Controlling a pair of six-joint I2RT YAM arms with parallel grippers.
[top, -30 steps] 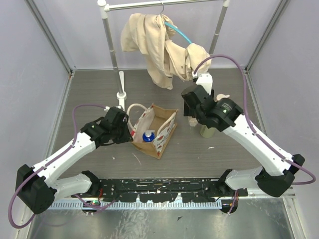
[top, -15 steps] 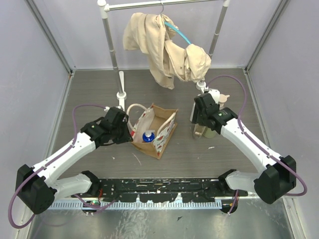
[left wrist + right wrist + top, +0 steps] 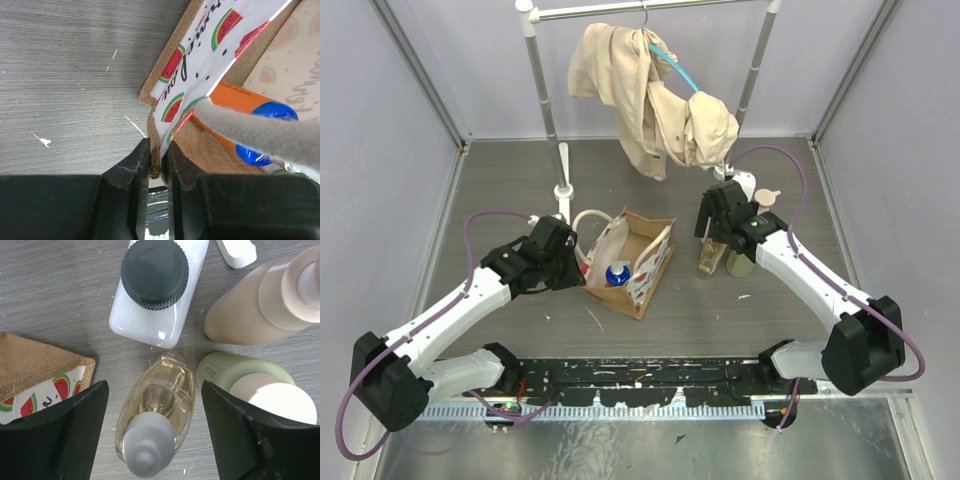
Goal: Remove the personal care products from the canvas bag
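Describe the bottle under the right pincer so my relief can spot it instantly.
Right of the canvas bag stands a cluster of containers. Its near-left member, under the right pincer, is the only see-through bottle: amber liquid, grey cap.

even, soft overhead light — faint shadows, sharp views, near fingers blurred.

Blue-capped bottle (image 3: pixel 234 98) (orange) behind bag handle (image 3: pixel 250 130)

Robot lab cell: panel walls (image 3: pixel 380 150), mounting rail (image 3: pixel 640 380)
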